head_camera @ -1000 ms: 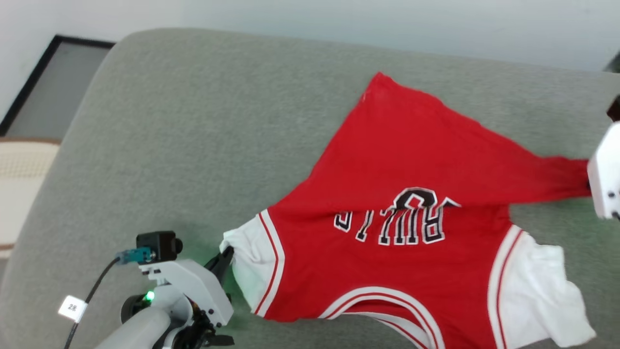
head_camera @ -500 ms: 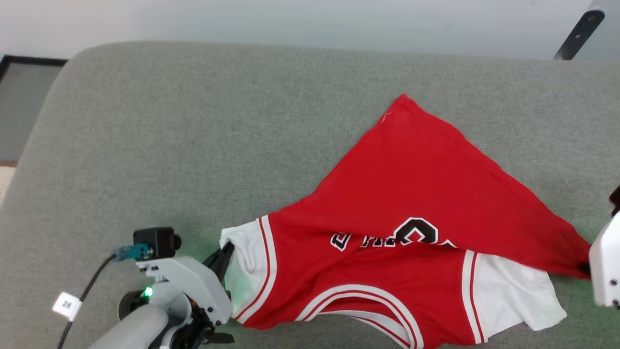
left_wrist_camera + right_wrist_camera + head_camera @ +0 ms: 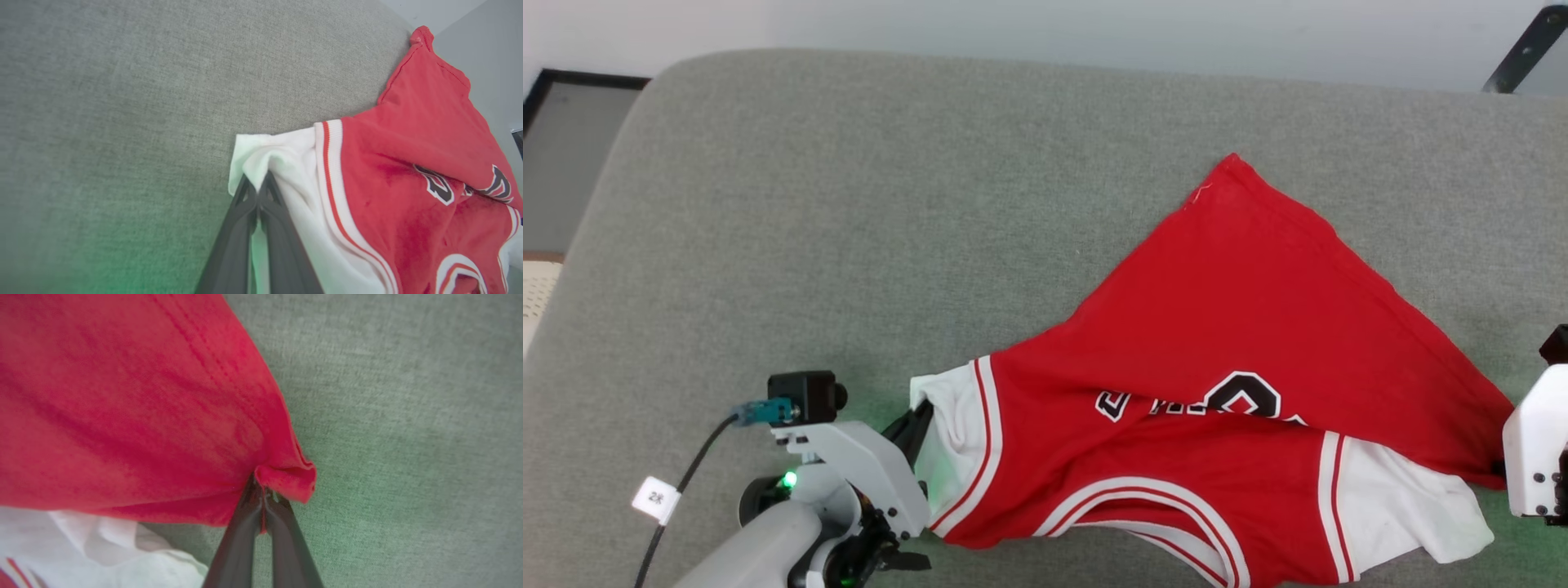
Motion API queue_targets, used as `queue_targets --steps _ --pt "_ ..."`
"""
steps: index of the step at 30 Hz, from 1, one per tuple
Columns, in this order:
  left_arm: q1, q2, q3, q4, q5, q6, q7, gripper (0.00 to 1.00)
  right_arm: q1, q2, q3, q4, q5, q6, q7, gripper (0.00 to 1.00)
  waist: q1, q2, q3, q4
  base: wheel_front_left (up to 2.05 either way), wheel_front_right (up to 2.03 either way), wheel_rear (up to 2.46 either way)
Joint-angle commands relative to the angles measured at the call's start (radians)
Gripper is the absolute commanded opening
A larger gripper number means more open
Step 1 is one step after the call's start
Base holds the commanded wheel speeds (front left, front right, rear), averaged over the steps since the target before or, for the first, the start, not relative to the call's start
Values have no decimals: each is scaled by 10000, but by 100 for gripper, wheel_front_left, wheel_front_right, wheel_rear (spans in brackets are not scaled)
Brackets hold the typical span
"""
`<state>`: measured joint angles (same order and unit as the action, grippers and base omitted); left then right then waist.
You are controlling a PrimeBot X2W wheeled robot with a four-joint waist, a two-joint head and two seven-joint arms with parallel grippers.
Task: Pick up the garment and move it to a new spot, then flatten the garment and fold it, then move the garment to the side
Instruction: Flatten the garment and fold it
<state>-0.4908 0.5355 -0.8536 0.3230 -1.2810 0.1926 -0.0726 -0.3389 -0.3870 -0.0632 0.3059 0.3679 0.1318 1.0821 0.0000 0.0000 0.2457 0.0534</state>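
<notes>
Looking down from the head view, you see a wide grey upholstered surface with the garment lying across its right half. The red body is folded over itself, so part of the black lettering is hidden, and the striped collar faces the robot. Your left gripper has its fingers pinched together on the edge of the white sleeve at the garment's left end. Your right gripper is clamped on a red hem corner at the garment's right end, beside the other white sleeve.
</notes>
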Motion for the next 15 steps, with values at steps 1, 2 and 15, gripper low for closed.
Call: queue_targets --steps 1,2,15 --pt "94 -33 -32 67 -15 -59 3 0 305 207 186 563 -100 -24 25 93 0 0 -160 30 0 0 0" --pt "136 -41 -38 88 -29 -70 -7 0 257 214 200 605 -53 -24 40 100 0 0 -242 27 0 0 0" --pt "863 96 -21 159 -272 -20 -139 0 265 -442 -174 -1068 176 -21 478 100 0 0 -1410 -299 0 0 0"
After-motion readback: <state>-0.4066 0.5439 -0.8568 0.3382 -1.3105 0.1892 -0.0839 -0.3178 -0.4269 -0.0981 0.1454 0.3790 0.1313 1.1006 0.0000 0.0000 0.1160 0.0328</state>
